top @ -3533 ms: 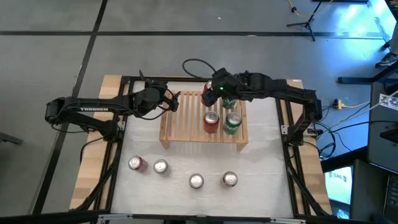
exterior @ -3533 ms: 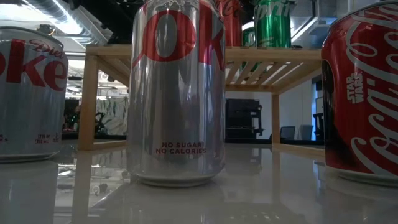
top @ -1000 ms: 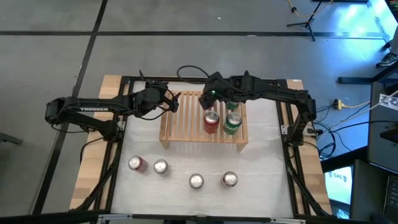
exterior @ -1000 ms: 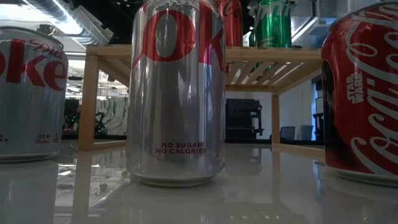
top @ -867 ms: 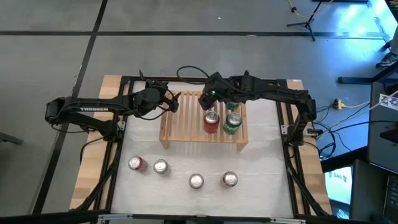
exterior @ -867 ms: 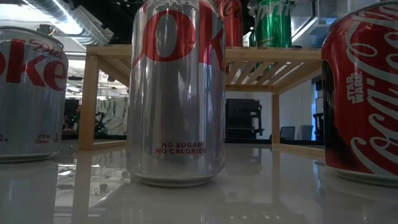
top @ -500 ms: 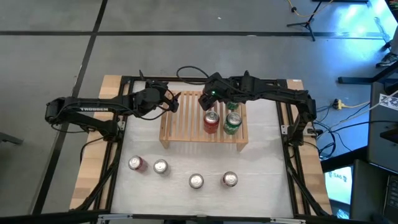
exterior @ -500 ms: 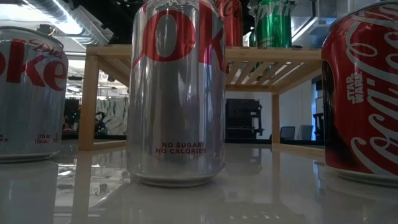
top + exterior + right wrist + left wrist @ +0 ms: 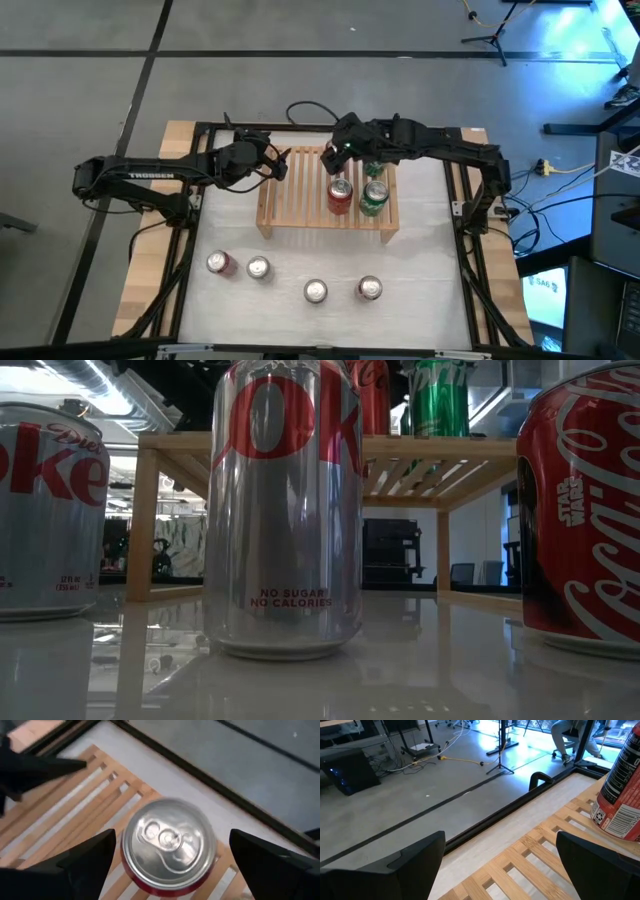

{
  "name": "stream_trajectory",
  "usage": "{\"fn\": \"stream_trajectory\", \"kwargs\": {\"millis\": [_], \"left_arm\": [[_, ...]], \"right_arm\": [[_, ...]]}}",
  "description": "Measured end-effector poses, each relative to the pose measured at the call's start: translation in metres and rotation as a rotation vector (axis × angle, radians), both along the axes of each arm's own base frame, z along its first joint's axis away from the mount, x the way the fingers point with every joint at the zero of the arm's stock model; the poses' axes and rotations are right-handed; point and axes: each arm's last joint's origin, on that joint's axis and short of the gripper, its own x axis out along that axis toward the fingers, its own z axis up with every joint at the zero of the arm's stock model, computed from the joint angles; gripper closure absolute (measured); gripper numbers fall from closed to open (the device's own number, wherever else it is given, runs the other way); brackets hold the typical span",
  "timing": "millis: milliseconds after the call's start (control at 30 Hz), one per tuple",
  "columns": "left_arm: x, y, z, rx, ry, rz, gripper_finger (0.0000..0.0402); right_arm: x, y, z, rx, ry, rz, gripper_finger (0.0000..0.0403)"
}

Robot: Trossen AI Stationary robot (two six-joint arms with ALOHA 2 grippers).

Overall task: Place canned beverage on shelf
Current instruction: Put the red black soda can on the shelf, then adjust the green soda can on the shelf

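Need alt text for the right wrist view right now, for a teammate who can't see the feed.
Looking straight down on a red can with a silver pull-tab lid, standing upright on the light wooden slatted shelf. The right gripper hangs above it, its two dark fingers spread wide on either side, clear of the can.

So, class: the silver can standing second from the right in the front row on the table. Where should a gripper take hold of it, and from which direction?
Grip the silver can by its curved side wall, just below the rim, coming straight down from above. It stands upright with clear gaps to both neighbouring cans, so open fingers would probably fit either side.
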Motion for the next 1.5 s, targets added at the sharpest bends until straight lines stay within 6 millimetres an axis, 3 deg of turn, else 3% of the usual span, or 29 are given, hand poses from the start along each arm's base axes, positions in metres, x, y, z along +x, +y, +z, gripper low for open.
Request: {"fn": "stream_trajectory", "kwargs": {"millis": [267, 633, 900, 1133, 1400, 1500], "left_arm": [[0.000, 0.000, 0.000, 0.000, 0.000, -0.001, 0.0029], [0.006, -0.002, 0.006, 0.010, -0.041, -0.160, 0.0029], [0.013, -0.006, 0.020, 0.081, -0.129, -0.397, 0.0029], [0.015, -0.006, 0.021, 0.107, -0.126, -0.416, 0.0029], [0.015, -0.006, 0.021, 0.109, -0.130, -0.416, 0.0029], [0.015, -0.006, 0.021, 0.094, -0.143, -0.411, 0.0029]], "right_arm": [[-0.009, 0.001, 0.036, -0.056, -0.049, 0.079, 0.0020], [-0.051, 0.006, 0.085, -0.152, 0.034, 0.182, 0.0020], [-0.091, 0.010, 0.097, -0.248, 0.177, 0.236, 0.0020], [-0.113, 0.015, 0.107, -0.304, 0.248, 0.497, 0.0020], [-0.108, 0.021, 0.103, -0.341, 0.297, 0.889, 0.0020], [-0.103, 0.018, 0.099, -0.352, 0.314, 0.955, 0.0020]]}}
